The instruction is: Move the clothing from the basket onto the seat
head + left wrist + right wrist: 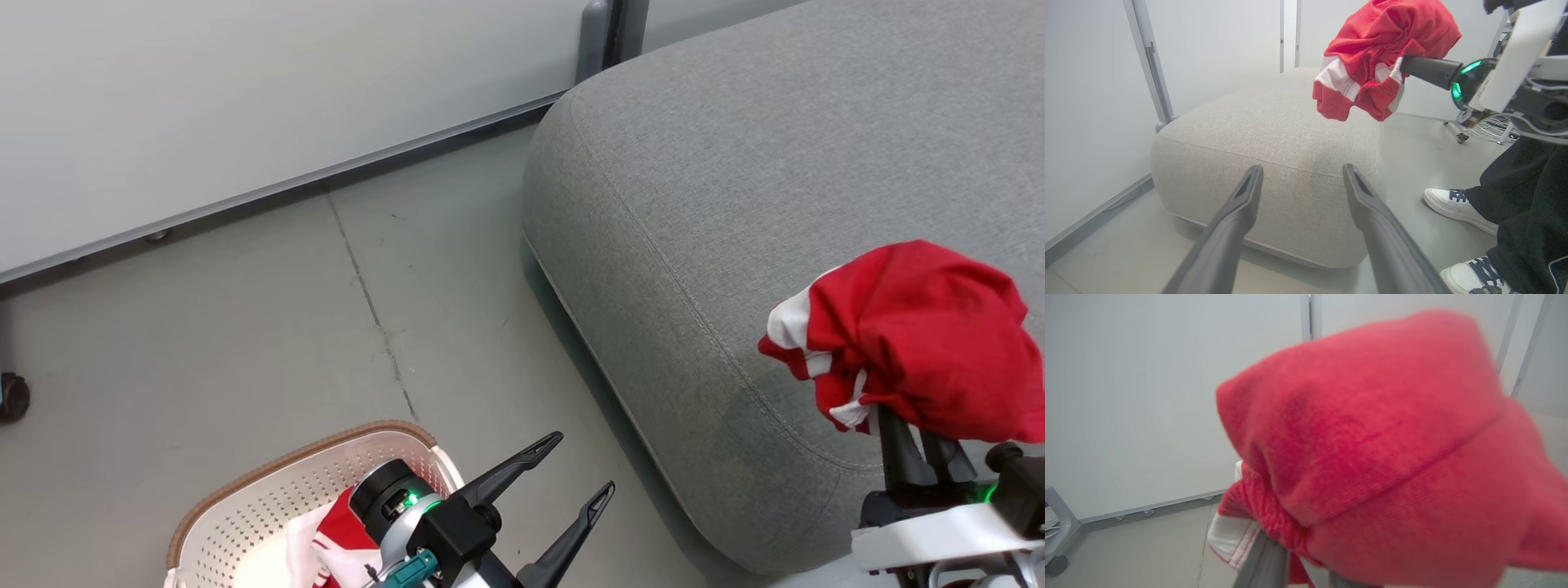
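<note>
While the right gripper (918, 445) clamps a bunched red-and-white garment (922, 343) that drapes over its fingertips, the grey seat (735, 204) lies just beneath it. The left gripper (584, 462) holds its jaws wide apart and empty, with the basket (269, 482) below and behind it, more red-and-white clothing (326, 539) inside.

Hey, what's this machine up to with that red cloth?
A two-armed robot is moving laundry. Its right tool is shut on a red and white garment, held up over the grey seat and not yet set down. The left tool hangs open and empty beside the basket on the floor, where more red and white clothing lies. A person in white shoes stands close by.
</note>
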Robot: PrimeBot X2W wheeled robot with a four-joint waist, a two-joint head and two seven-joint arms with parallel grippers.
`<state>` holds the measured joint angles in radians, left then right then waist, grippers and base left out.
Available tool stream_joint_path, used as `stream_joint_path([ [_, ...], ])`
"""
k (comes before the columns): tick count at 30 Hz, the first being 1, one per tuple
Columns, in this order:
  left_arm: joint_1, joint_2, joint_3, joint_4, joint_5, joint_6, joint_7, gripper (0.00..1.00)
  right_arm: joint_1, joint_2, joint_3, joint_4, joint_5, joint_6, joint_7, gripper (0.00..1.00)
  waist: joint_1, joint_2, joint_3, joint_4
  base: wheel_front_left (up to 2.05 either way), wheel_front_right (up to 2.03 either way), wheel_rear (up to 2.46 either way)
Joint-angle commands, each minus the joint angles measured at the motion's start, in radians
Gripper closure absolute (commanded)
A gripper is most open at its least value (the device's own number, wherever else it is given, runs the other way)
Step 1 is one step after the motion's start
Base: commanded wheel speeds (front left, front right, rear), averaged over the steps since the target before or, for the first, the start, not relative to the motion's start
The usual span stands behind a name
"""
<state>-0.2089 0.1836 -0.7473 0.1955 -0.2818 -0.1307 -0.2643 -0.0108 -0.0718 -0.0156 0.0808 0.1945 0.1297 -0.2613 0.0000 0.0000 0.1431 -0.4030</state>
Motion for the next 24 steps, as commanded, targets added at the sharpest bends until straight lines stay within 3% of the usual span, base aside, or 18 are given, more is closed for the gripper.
stream_joint_path([
  [1,-0.013,0.01,0.003,-0.004,0.002,0.0,-0.001,0.0,-0.012,-0.002,-0.01,-0.007,0.005,0.002,-0.005,1.0,0.0,0.0,0.006,0.005,0.0,0.0,0.0],
  [7,-0.042,0.028,0.0,-0.017,0.009,0.0,-0.001,0.0,-0.081,-0.019,-0.062,-0.038,-0.01,0.002,-0.005,1.0,0.0,0.0,0.06,0.023,0.0,0.0,0.0],
  [14,-0.096,0.086,-0.019,-0.042,0.017,0.0,-0.001,0.0,-0.261,-0.068,-0.136,-0.072,-0.022,0.002,-0.005,1.0,0.0,0.0,0.184,0.047,0.0,0.0,0.0],
  [24,-0.191,0.181,-0.066,-0.084,0.027,0.0,-0.001,0.0,-0.582,-0.146,-0.243,0.022,0.024,0.002,-0.005,1.0,0.0,0.0,0.37,0.093,0.0,0.0,0.0],
])
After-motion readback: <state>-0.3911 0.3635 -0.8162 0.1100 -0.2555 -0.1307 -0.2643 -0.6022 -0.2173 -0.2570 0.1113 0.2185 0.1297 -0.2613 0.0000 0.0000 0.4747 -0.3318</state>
